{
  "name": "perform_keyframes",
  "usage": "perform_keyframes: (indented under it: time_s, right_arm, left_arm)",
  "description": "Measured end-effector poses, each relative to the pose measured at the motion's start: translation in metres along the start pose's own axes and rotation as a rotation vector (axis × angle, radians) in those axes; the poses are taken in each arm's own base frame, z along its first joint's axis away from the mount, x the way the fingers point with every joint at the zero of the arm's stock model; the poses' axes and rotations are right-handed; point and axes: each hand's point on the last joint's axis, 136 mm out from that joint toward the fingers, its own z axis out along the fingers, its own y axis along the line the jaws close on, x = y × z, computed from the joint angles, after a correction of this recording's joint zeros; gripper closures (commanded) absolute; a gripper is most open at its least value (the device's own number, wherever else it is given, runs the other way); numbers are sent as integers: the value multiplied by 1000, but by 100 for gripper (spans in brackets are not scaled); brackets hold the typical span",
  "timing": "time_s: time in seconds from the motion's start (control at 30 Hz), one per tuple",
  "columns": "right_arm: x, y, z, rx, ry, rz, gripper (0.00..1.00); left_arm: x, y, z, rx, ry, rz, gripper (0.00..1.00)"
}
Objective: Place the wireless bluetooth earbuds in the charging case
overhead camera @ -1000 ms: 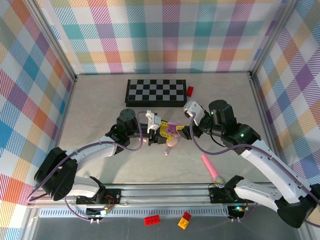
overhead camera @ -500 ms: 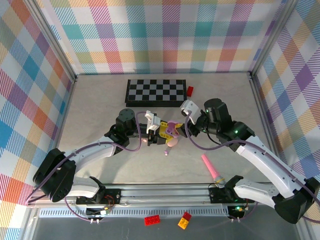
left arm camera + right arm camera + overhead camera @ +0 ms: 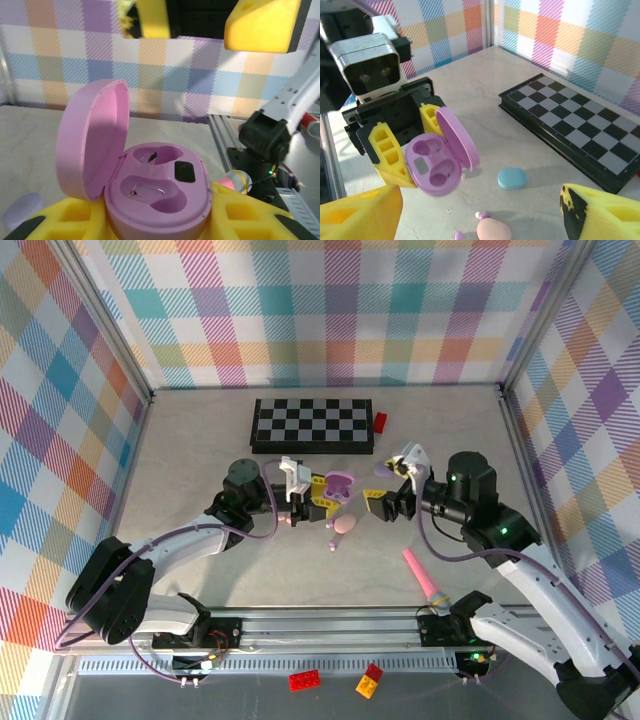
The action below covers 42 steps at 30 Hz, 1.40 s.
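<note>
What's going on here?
The left gripper clamps the open lilac charging case, lid up and both wells empty. The right gripper is open and apart from it. A small earbud lies on the table beside a peach oval case, not yet inserted.

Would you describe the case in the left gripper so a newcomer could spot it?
From the checkerboard at the back, come forward to the left gripper, which holds the charging case. It alone is lilac and open-lidded; the blue case nearby is shut.
</note>
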Motion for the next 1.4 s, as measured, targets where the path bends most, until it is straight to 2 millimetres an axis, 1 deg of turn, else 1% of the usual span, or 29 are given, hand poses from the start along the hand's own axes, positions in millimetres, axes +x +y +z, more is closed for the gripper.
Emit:
perform_keyframes:
  time_s: [0.1,0.2,0.3,0.33,0.43,0.53,0.67,0.73,0.9,1.0,1.1,1.27,1.4]
  right_arm:
    - [18,-10,5,20,25,156,25]
    - [46,-15,17,31,91,327,28]
    - [77,-16,32,21,165,494,28]
    - [91,-15,38,14,198,555,28]
    - [132,-9,54,-4,309,689,28]
    - [166,4,68,-26,415,772,29]
    - [197,18,84,-50,504,832,31]
    - [208,23,91,-58,542,845,31]
    - [233,32,105,-74,620,859,32]
    - [242,35,111,-80,650,860,32]
    - [244,35,120,-92,655,849,32]
    - [245,32,139,-116,653,845,33]
    - [242,34,148,-142,654,846,36]
  left_arm:
    - [1,12,-8,-46,-9,-8,64]
    - [1,21,-17,-83,-26,-17,64]
    - [1,30,-26,-121,-49,-31,64]
    - [0,32,-29,-132,-60,-35,64]
    - [-5,39,-36,-158,-94,-43,64]
    - [-8,43,-40,-174,-114,-50,64]
    - [-8,47,-45,-192,-125,-53,64]
    - [-7,48,-47,-199,-123,-56,64]
    - [-9,47,-49,-208,-121,-55,64]
    - [-13,44,-51,-207,-124,-47,64]
    - [-15,43,-51,-208,-123,-44,64]
    - [-10,43,-51,-208,-108,-58,64]
    - [-10,41,-52,-209,-97,-55,63]
